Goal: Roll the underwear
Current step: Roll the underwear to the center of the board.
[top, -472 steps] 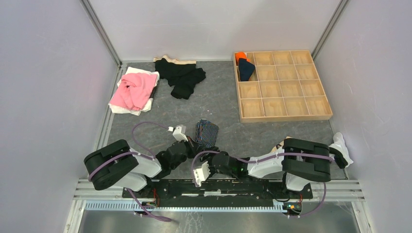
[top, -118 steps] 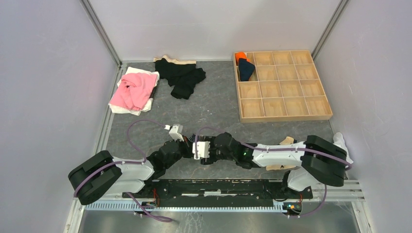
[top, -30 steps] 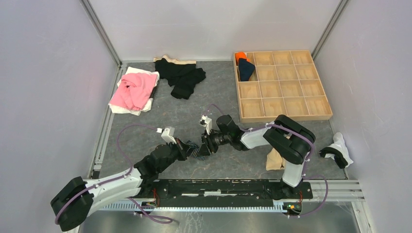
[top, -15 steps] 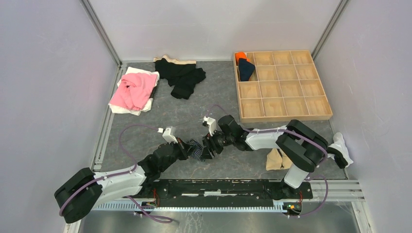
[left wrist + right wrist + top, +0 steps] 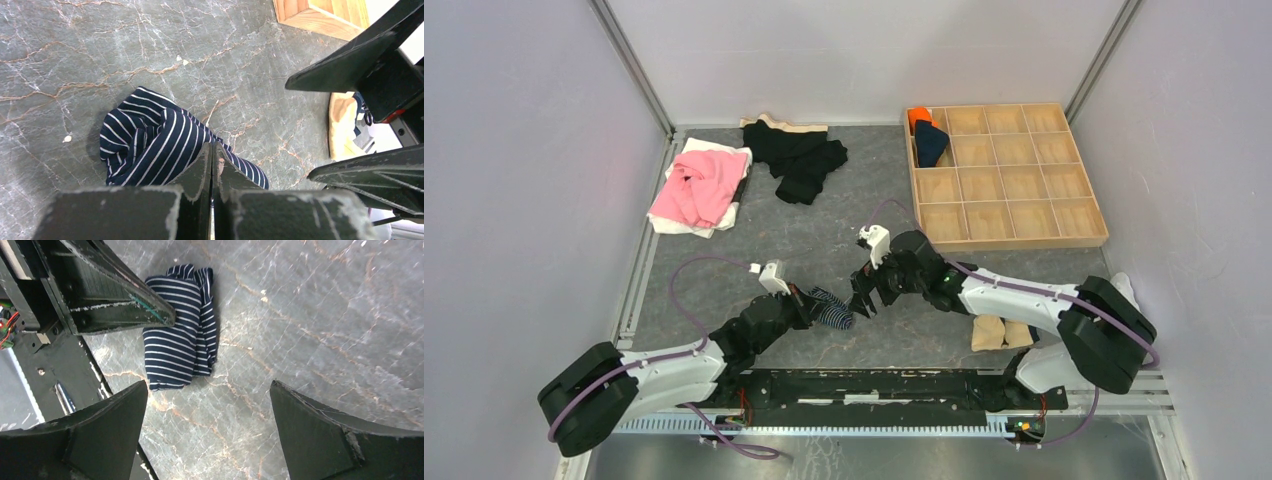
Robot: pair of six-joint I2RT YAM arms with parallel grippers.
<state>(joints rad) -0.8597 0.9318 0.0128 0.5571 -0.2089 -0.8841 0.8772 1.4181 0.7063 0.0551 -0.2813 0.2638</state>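
The navy striped underwear (image 5: 834, 312) lies as a small folded bundle on the grey table near the front. It also shows in the left wrist view (image 5: 145, 145) and the right wrist view (image 5: 182, 340). My left gripper (image 5: 817, 300) is shut, its tips (image 5: 212, 145) over the bundle's middle. My right gripper (image 5: 864, 297) is open wide and empty (image 5: 209, 385), just right of the bundle and not touching it. White underwear with black trim (image 5: 1124, 305) lies at the table's right edge.
A wooden compartment tray (image 5: 1004, 235) stands at the back right, with orange and navy bundles (image 5: 927, 135) in its top-left cells. A pink garment (image 5: 699, 185) and black garments (image 5: 802, 160) lie at the back left. A tan cloth (image 5: 1002, 332) lies under the right arm.
My right gripper has opened wider and lifted away from the striped underwear. The bundle has settled on the table at my left gripper's tips.
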